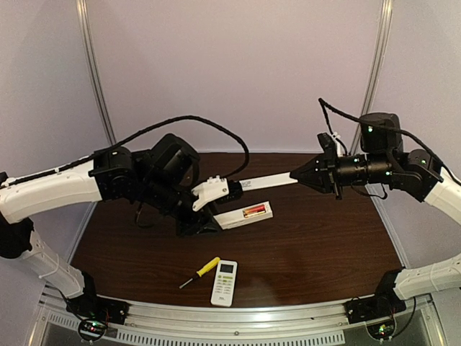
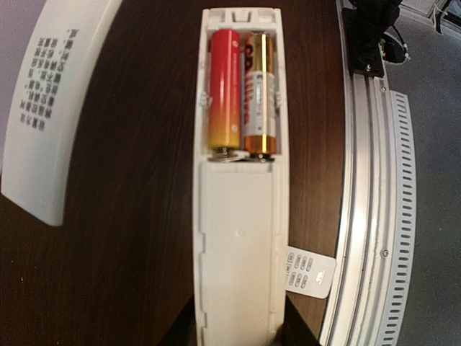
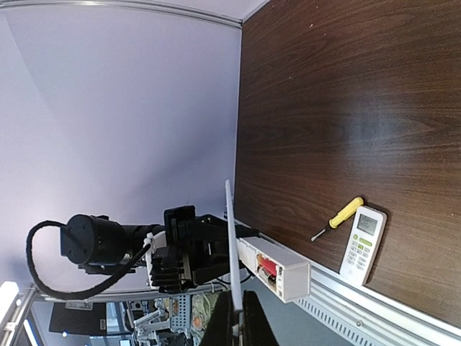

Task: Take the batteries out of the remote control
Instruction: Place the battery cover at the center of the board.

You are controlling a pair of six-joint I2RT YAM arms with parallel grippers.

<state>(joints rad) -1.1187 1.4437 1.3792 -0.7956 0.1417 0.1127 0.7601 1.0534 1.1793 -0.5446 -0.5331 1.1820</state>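
- Left gripper (image 2: 238,333): closed on the near end of the white remote control (image 2: 238,238), one dark finger on each long side.
- Remote control: held with its back facing the left wrist camera and the battery compartment uncovered.
- Batteries (image 2: 243,94): two cells, both seated side by side in the open compartment at the far end of the remote control. One shades from red to gold; the other is gold with a red label. Their near ends rest against the contacts.
- Right gripper (image 3: 234,321): closed, pinching one end of a long, thin white cover (image 1: 266,182).
- Cover: held out level between the two arms, its free end reaching towards the left wrist. It is separate from the remote control and lies just beyond it in the overhead view. The panel bearing printed text in the left wrist view is probably this cover, though only part of it shows.
- Table (image 1: 324,245): dark wood grain. A second remote (image 1: 225,281), keypad up, lies near the front edge, with a yellow-handled screwdriver (image 1: 202,271) just to its left.
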